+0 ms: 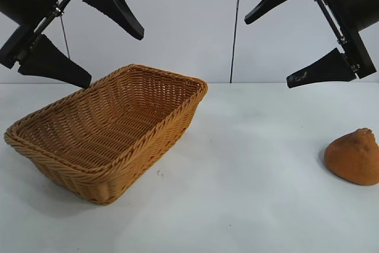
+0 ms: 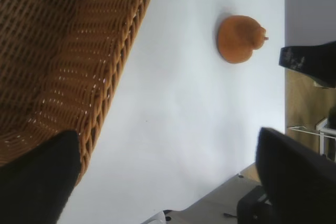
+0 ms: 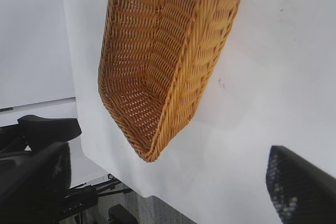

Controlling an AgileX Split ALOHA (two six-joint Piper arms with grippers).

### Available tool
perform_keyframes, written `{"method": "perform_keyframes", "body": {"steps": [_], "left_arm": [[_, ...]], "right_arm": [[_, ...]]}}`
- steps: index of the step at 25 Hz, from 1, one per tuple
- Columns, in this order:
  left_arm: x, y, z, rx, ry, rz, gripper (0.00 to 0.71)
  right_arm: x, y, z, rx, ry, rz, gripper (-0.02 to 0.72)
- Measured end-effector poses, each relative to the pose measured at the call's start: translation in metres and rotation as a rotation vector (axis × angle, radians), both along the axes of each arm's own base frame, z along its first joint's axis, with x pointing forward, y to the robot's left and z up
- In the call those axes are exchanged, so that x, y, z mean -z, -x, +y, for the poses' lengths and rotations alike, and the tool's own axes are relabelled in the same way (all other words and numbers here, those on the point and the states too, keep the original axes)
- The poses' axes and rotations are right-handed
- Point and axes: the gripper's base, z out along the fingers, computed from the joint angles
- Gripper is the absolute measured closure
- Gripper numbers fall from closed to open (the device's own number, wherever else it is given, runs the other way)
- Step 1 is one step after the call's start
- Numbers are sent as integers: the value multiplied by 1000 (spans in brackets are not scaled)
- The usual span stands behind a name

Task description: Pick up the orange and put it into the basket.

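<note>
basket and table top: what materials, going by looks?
Basket: looks like woven wicker, tan-golden with a slight sheen; interlaced strands and a braided rim show. Could be synthetic. Table: smooth white matte surface, no grain visible; probably laminate or painted board, cannot tell which.

Orange [image 1: 354, 157] well apart from basket [image 1: 106, 170]

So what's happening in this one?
Nothing is being handled yet. The orange sits on the white table at the right, well apart from the empty basket at the left. Both arms hang above: the left end effector over the basket, the right end effector up high, both open.
</note>
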Motion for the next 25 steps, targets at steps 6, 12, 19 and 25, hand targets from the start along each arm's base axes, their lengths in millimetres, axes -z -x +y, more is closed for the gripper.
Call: {"method": "perform_keyframes", "body": {"steps": [6, 12, 19, 25], "left_arm": [[0, 0, 0, 0, 0, 0, 66], [0, 0, 0, 0, 0, 0, 66], [0, 0, 0, 0, 0, 0, 66], [0, -2, 1, -19, -1, -17, 66]], "right_arm": [[0, 0, 0, 0, 0, 0, 10], [0, 0, 0, 0, 0, 0, 10], [0, 0, 0, 0, 0, 0, 10], [0, 0, 0, -1, 0, -1, 10]]}}
